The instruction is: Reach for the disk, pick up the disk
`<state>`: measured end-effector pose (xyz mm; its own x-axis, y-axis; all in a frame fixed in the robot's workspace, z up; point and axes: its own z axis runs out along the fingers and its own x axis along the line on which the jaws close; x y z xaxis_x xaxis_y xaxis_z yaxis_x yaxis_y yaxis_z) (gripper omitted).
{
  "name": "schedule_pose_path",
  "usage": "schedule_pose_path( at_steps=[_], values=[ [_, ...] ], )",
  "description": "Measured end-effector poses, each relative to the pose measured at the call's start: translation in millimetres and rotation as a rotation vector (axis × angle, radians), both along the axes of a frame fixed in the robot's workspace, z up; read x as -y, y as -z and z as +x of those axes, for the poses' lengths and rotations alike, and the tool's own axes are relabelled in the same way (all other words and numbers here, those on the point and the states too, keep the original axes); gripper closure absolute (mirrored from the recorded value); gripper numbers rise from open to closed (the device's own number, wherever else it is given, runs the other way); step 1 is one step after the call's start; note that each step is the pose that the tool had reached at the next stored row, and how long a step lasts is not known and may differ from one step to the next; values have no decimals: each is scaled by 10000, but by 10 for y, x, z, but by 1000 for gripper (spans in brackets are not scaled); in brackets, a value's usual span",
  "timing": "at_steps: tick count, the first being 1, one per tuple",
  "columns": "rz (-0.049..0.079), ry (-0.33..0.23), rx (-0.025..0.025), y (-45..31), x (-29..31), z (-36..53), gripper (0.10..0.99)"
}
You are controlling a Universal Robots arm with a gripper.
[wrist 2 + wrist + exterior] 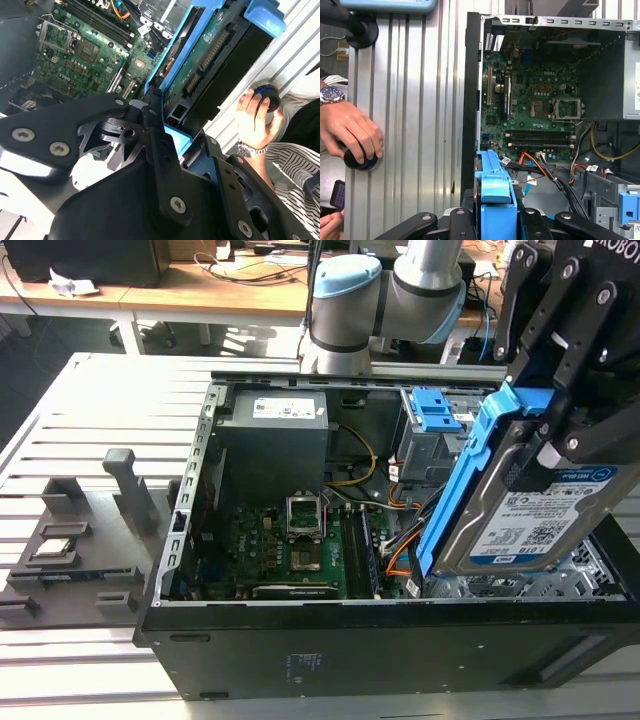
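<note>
above the open computer case (300, 540), at the exterior view's right, the hand (545, 455) is clamped on the disk (530, 510), fingers pressed against its blue bracket (470, 460). disk hangs tilted, label facing outward, lower edge near the drive bay and apart from the motherboard (300, 540). the pick looks done. risk: grip sits on the plastic bracket, which may flex and let the disk slip onto the board. orange and black cables (540, 167) run close below and could snag a corner. a person's hand (350, 130) rests on a black knob on the desk (410, 125) beside the case, within reach of a swing
</note>
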<state>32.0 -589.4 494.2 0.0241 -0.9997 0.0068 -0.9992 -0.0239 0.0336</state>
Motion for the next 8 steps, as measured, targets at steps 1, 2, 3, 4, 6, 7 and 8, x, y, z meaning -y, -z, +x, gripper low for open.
schedule_pose_path(
  at_steps=[1,2,3,4,6,7,8],
  values=[
    [0,0,0,0,7,0,722],
    [0,0,0,0,14,0,722],
    [1,0,0,0,35,0,722],
    [1,0,0,0,49,0,722],
    [0,0,0,0,66,0,722],
    [1,0,0,0,79,0,722],
    [0,0,0,0,87,0,722]
  ],
)
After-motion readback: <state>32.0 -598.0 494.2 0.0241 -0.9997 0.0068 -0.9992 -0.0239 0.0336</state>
